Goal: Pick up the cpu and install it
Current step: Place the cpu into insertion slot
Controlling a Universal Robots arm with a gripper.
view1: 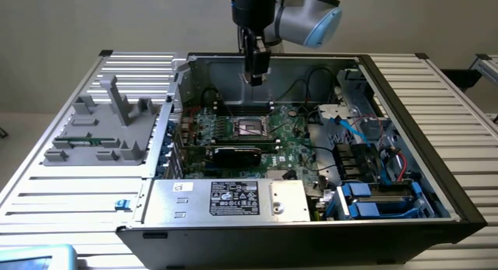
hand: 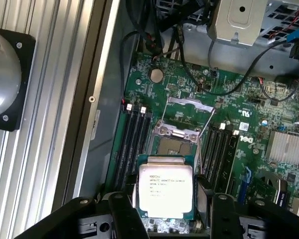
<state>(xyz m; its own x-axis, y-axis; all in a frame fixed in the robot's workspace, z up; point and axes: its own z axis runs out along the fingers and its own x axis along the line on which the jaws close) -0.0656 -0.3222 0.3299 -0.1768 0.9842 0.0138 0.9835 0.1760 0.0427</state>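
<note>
Counter [view1: 455, 118] carries the open case [view1: 311, 242] mid-counter, with a grey tray [view1: 93, 136] by the counter edge at the exterior view's left. Motherboard [hand: 239, 104] lies on the case floor, socket [hand: 175, 145] open, frame [hand: 189, 106] raised. Gripper [hand: 167, 211] hangs well above the socket, wide open, apparently clamped on the cpu [hand: 165, 186] by its edges; contact is hard to see. Risks: a loose hold drops the cpu onto the pins, tilt or wrong rotation bends them, and the gripper could snag the frame.

One cpu [hand: 165, 186] is pinched between the two fingers [hand: 122, 215] of the gripper [hand: 168, 201], with one open socket [hand: 175, 144] just beyond their tips. Farther off I count one coin cell [hand: 156, 75], one black card [view1: 235, 155], one labelled power supply [view1: 225, 199] and two blue drive caddies [view1: 365, 210].
</note>
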